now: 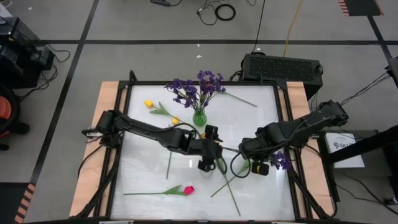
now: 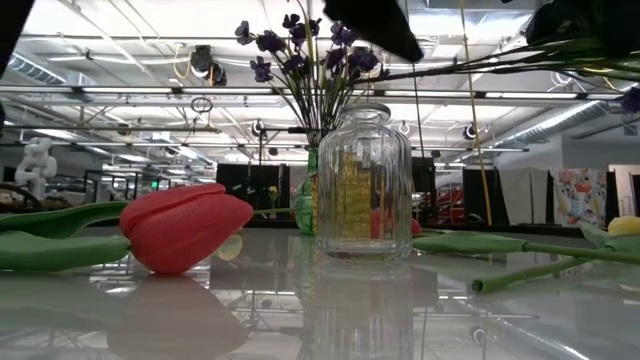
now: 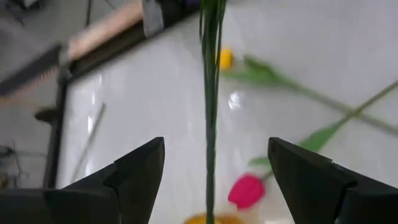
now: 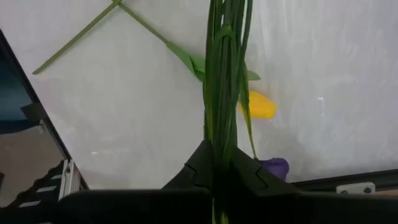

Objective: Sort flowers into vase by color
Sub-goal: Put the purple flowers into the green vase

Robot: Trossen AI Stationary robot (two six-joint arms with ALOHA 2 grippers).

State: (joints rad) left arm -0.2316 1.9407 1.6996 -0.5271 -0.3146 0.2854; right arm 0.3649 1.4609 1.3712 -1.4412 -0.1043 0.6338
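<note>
My right gripper (image 1: 244, 149) (image 4: 217, 160) is at the table's right, shut on a purple sprig. Its green stems (image 2: 470, 68) run level toward my left gripper, and its blossoms (image 1: 280, 160) trail behind my right wrist. My left gripper (image 1: 209, 160) (image 3: 214, 152) is open, and the sprig's stem (image 3: 210, 93) passes between its fingers without touching either. A green vase (image 1: 199, 118) near the far edge holds purple sprigs (image 1: 196, 87). A clear glass jar (image 2: 362, 185) stands upright on the table. A pink-red tulip (image 1: 188, 189) and yellow tulips (image 1: 149, 104) lie flat. My right gripper pinches the sprig's bundle of several green stems (image 4: 222, 134) between its two fingers, pointing almost straight down over the table's right. The fingers lie across the stems. The sprig is lifted clear of the table and held roughly level, with the blossoms behind the gripper.
Loose stems (image 1: 227, 183) lie near the front edge, and another yellow tulip (image 4: 258, 106) lies under my right arm. One long stem (image 1: 241, 98) lies beside the green vase. Black rails and wooden strips (image 1: 106, 124) frame the table.
</note>
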